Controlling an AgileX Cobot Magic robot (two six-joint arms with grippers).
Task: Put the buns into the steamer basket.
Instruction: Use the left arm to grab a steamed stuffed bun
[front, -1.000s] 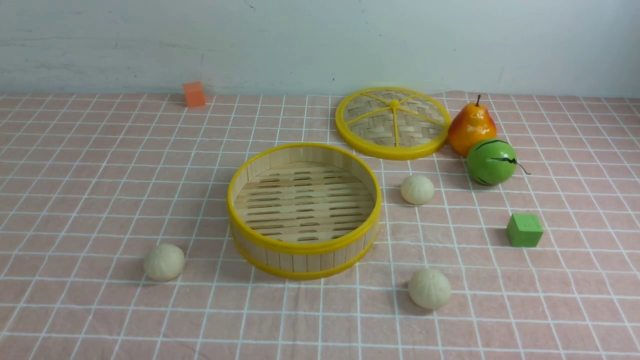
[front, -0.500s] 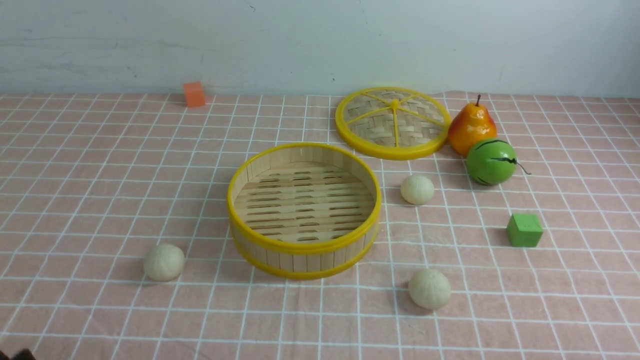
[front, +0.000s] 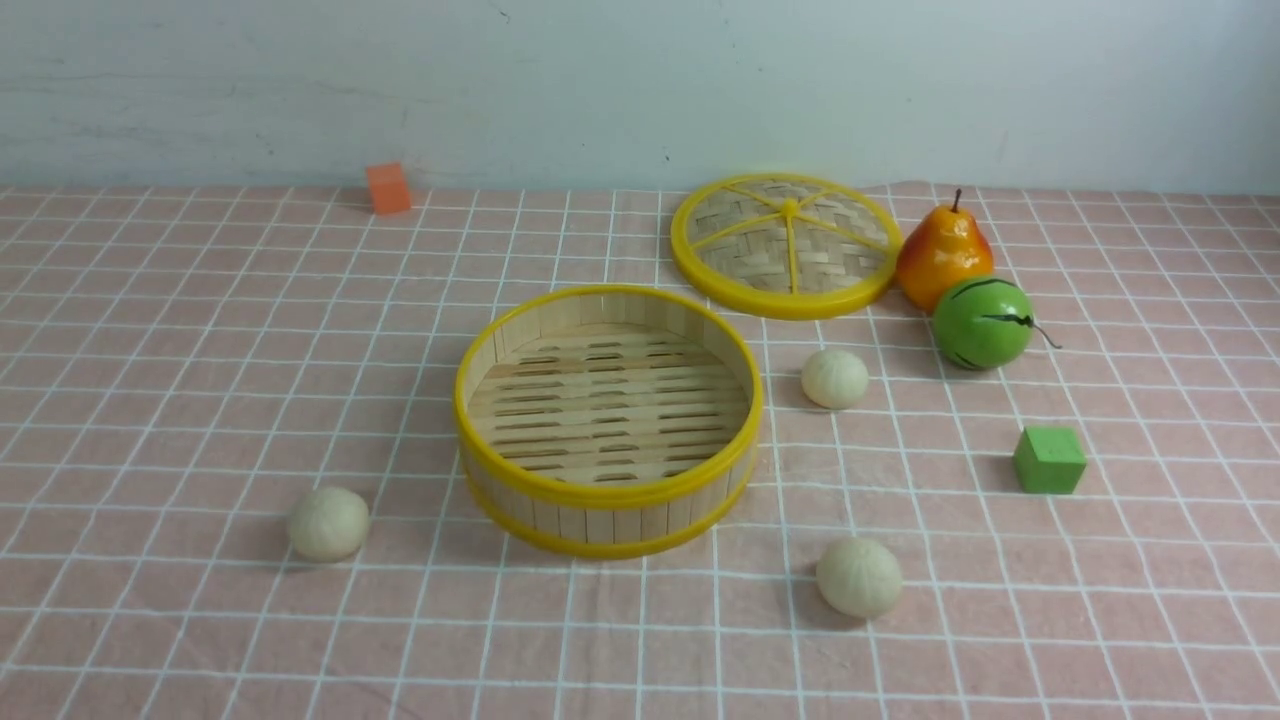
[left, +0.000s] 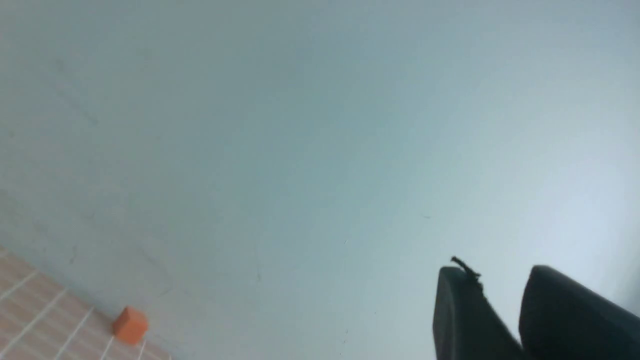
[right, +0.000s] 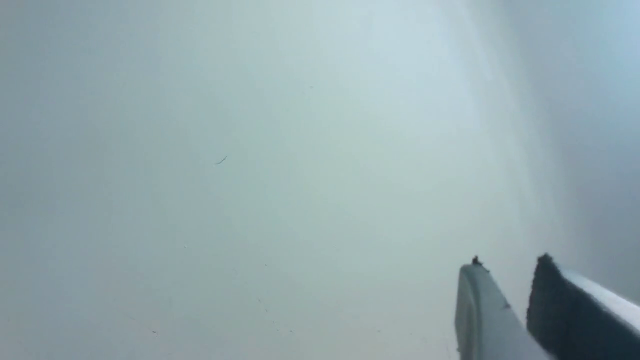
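Observation:
Three cream-white buns lie on the pink checked cloth: one (front: 328, 523) at the near left, one (front: 858, 577) at the near right, one (front: 834, 378) just right of the steamer basket. The steamer basket (front: 608, 492) stands in the middle with nothing on its slatted floor. No arm shows in the front view. My left gripper (left: 500, 272) points at the pale wall, its dark fingers a narrow gap apart with nothing between them. My right gripper (right: 509, 264) also faces the wall, its jaws slightly apart and holding nothing.
The woven lid (front: 787, 244) lies behind the basket to the right. A pear (front: 942, 253) and a green striped fruit (front: 982, 322) stand beside it. A green cube (front: 1048, 459) sits at the right, an orange cube (front: 388, 188) by the far wall, also the orange cube (left: 130, 325).
Nothing on the cloth has moved. A dark edge that showed at the front view's lower left corner half a second ago is gone.

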